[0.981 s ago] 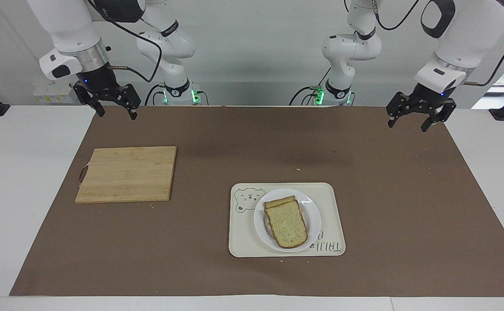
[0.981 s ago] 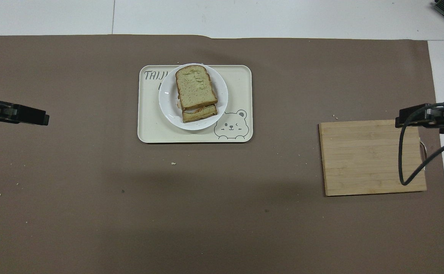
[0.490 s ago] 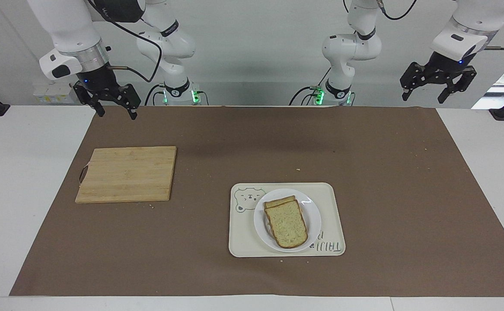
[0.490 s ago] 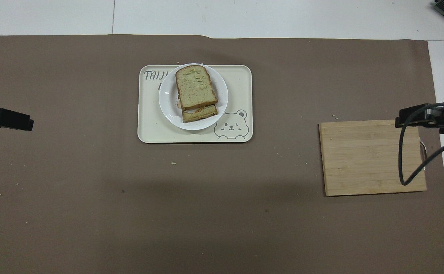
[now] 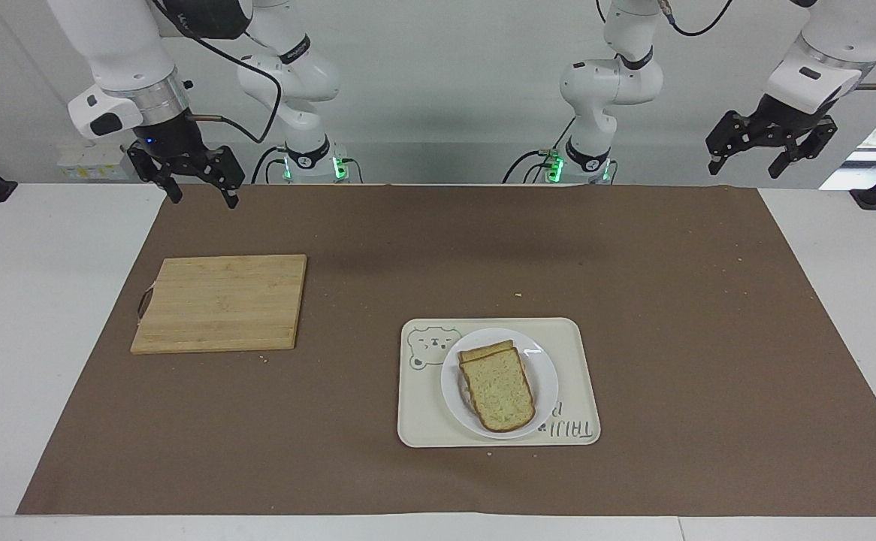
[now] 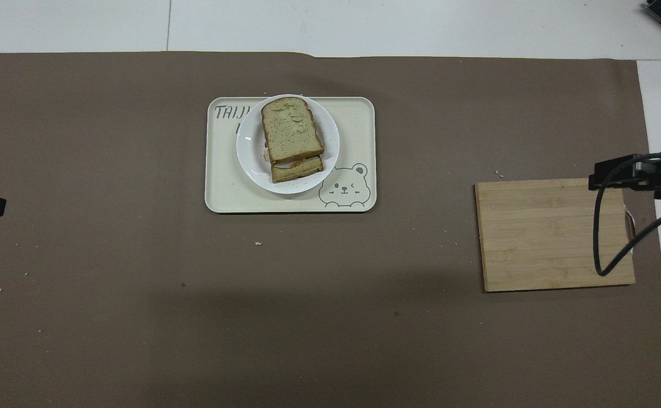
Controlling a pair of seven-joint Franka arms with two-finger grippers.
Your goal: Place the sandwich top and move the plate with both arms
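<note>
The left gripper (image 5: pixel 772 152) hung empty in the air above the left arm's end of the table, about midway between the brown mat's near and far sides; its fingers stood apart. In the overhead view only a dark tip of it showed at the frame's edge. The right gripper (image 5: pixel 196 185) was likewise empty and spread, raised over the wooden cutting board's edge farther from the robots. Neither gripper touched anything.

The sandwich top (image 5: pixel 499 389), a pale speckled slice with a brown crust, lay flat on a second slice (image 5: pixel 485 351), whose edge nearer the robots showed from under it. What lay between the two slices could not be made out. The stack rested on the plate (image 5: pixel 547 376), a round white plate. The plate sat on the cream tray (image 5: pixel 581 353), toward the printed-lettering end, beside the bear drawing (image 5: pixel 429 347) in the tray's corner. The tray lay on the mat about midway along the table and farther from the robots than the cutting board, well apart from it. The board lay toward the right arm's end of the table, bare on top. A few crumbs (image 5: pixel 518 294) dotted the mat.
</note>
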